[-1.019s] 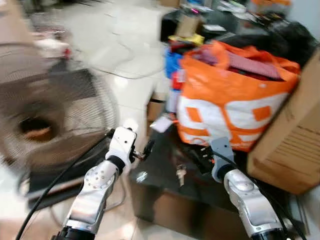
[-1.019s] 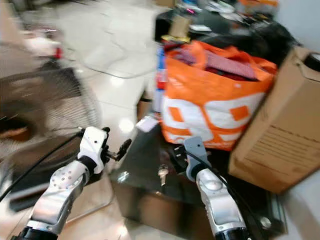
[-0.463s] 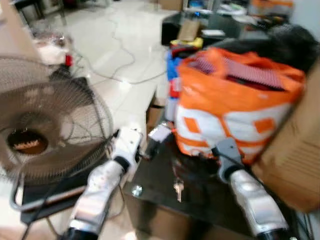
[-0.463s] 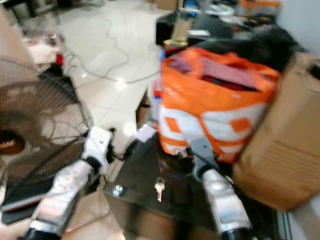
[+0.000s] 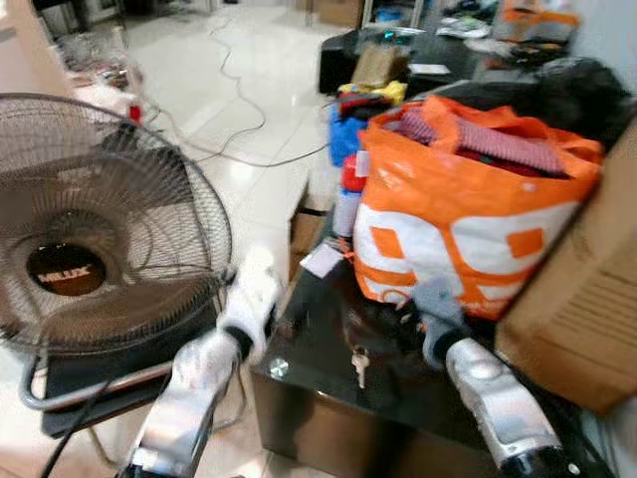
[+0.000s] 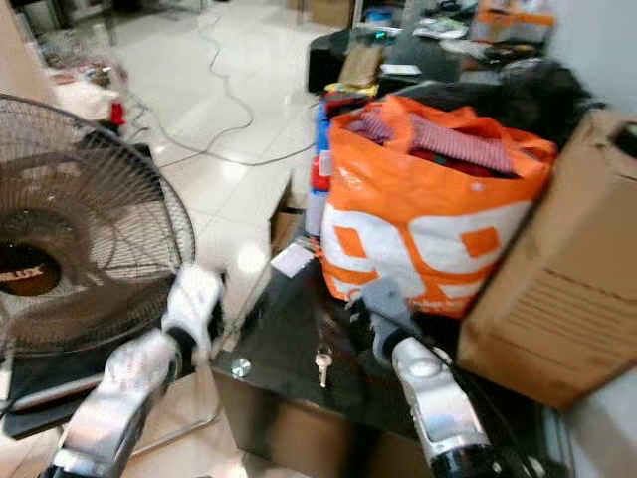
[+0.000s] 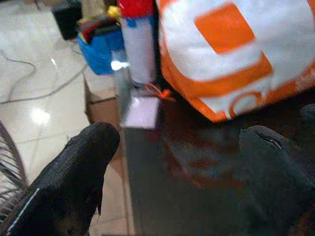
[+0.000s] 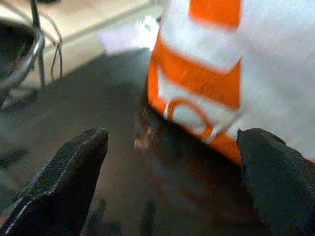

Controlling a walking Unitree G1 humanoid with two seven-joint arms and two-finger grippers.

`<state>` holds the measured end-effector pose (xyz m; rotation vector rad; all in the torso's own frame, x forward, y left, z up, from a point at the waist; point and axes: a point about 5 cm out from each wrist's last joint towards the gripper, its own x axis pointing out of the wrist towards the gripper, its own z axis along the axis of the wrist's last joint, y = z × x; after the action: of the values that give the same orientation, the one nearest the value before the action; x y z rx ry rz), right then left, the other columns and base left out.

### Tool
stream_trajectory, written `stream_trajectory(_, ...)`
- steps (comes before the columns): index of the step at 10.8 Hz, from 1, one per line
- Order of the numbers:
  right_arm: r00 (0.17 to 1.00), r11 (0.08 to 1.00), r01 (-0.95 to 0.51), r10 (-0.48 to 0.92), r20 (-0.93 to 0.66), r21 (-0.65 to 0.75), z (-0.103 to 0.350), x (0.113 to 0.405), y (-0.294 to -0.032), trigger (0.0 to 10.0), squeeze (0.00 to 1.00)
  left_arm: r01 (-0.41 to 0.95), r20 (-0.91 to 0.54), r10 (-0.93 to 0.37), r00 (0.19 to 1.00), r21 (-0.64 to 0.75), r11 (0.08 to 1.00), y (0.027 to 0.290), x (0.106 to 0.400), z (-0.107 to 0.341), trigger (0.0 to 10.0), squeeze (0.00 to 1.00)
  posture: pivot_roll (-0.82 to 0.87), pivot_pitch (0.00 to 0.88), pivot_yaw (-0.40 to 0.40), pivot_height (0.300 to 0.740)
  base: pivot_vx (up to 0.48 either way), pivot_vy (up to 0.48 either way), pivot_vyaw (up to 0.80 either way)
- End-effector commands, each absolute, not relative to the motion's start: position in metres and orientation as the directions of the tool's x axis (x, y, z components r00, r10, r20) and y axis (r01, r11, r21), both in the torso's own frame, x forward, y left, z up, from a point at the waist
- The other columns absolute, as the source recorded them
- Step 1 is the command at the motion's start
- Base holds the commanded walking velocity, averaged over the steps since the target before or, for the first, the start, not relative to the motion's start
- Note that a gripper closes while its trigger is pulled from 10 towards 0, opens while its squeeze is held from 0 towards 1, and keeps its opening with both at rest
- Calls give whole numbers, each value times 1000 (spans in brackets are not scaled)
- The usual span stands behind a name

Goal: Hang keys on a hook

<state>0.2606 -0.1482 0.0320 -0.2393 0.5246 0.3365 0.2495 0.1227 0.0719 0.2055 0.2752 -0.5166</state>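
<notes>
A small silver bunch of keys lies on the dark glass table, near its front edge. My left gripper hovers at the table's left edge, left of the keys, and it is blurred. In the left wrist view its fingers stand wide apart and hold nothing. My right gripper hangs over the table just right of the keys, in front of the orange bag. The right wrist view shows its fingers open too, with dark glass between them.
A big orange-and-white bag full of clothes stands on the table behind the keys. A cardboard box is on the right. A standing fan fills the left. A white tag lies at the table's far corner. Cables cross the tiled floor.
The camera has swung and steadied, so the fan shows more fully on the left. The keys lie in the same place on the table. Both grippers stay open near them.
</notes>
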Motion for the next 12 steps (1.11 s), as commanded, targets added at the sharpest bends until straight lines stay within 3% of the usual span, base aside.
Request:
stream_trajectory(1, 800, 914, -387, 266, -538, -124, 28, 262, -147, 10000, 1000, 528, -324, -466, 823, 134, 839, 121, 246, 72, 10000, 0, -137, 0, -63, 740, 0, 0, 0)
stream_trajectory(3, 753, 925, -381, 307, -581, -5, 8, 257, -130, 10000, 1000, 542, -369, -468, 803, 125, 831, 132, 231, 68, 10000, 0, -113, 0, -82, 740, 0, 0, 0)
stream_trajectory(4, 739, 925, -379, 325, -590, 35, -1, 255, -115, 10000, 0, 549, -396, -466, 791, 124, 826, 143, 221, 67, 10000, 0, -84, 10, -89, 740, 0, 0, 0)
stream_trajectory(9, 757, 965, -223, 259, -600, 136, -17, 260, -84, 10000, 0, 603, -430, -510, 745, 108, 790, 162, 200, 81, 10000, 0, -29, 82, -73, 740, 0, 0, 0)
stream_trajectory(10, 757, 968, -215, 248, -605, 128, -20, 259, -79, 5608, 0, 603, -431, -509, 745, 108, 790, 162, 199, 83, 10000, 0, -24, 85, -70, 740, 0, 0, 0)
stream_trajectory(11, 759, 973, -213, 222, -613, 88, -22, 257, -76, 2039, 0, 605, -433, -510, 743, 108, 789, 162, 198, 84, 10000, 0, -20, 94, -64, 740, 0, 0, 0)
stream_trajectory(12, 761, 977, -206, 199, -617, 61, -24, 257, -74, 196, 0, 608, -436, -513, 739, 106, 787, 162, 196, 85, 10000, 0, -17, 102, -63, 740, 0, 0, 0)
